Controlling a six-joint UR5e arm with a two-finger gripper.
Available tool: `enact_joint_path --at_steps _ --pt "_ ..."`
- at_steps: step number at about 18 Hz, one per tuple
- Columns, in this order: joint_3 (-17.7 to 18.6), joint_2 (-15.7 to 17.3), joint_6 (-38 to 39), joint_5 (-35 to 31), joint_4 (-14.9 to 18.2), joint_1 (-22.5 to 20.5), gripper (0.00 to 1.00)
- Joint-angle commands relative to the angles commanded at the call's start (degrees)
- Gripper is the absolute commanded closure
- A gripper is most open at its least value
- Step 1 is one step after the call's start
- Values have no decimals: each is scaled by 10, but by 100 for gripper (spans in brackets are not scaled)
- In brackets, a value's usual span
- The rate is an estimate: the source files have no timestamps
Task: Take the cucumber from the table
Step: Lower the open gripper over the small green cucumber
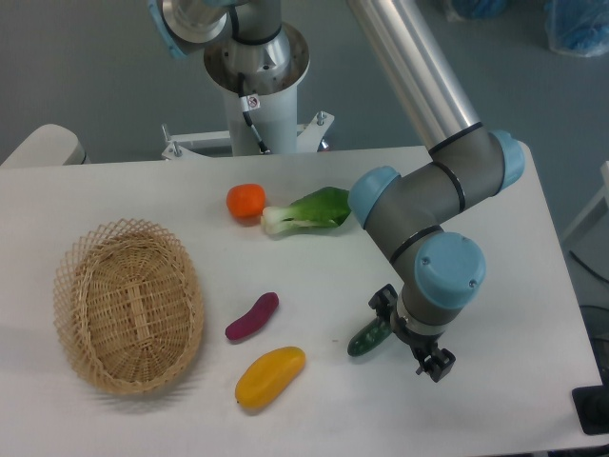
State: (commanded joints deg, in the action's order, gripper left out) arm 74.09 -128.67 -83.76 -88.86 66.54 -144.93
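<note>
Progress: cucumber (367, 338) lies on the table (533, 286), lower right of centre, not yet lifted.
Gripper: gripper (404, 338) is open above the cucumber's right end; its fingers are mostly hidden under the wrist, but it is not gripping yet.
Left to do: secure the grasp, then lift, by my judgement.
Count: one cucumber, one basket (128, 305), one purple vegetable (252, 316), one yellow one (270, 376), one orange one (245, 201), one bok choy (309, 210).

Glossy cucumber (367, 338), smooth white table (495, 400), rough woven wicker basket (128, 305).
</note>
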Motion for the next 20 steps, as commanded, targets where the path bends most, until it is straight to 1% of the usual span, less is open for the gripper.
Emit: enact_joint_path --at_steps 3,8,10,11,12,15,16,18,20 --pt "5 3 -1 -1 -7 0 0" --pt "3 1 4 -1 -6 3 0" --pt "6 2 4 0 -13 3 0" --pt "9 2 5 -1 -23 4 0" --pt "21 4 5 -2 -36 5 0" --pt "72 22 8 -2 -99 8 0" --pt "81 25 17 -1 -111 8 0" --pt "82 33 39 6 -107 7 0" --pt "93 38 40 3 -104 9 0"
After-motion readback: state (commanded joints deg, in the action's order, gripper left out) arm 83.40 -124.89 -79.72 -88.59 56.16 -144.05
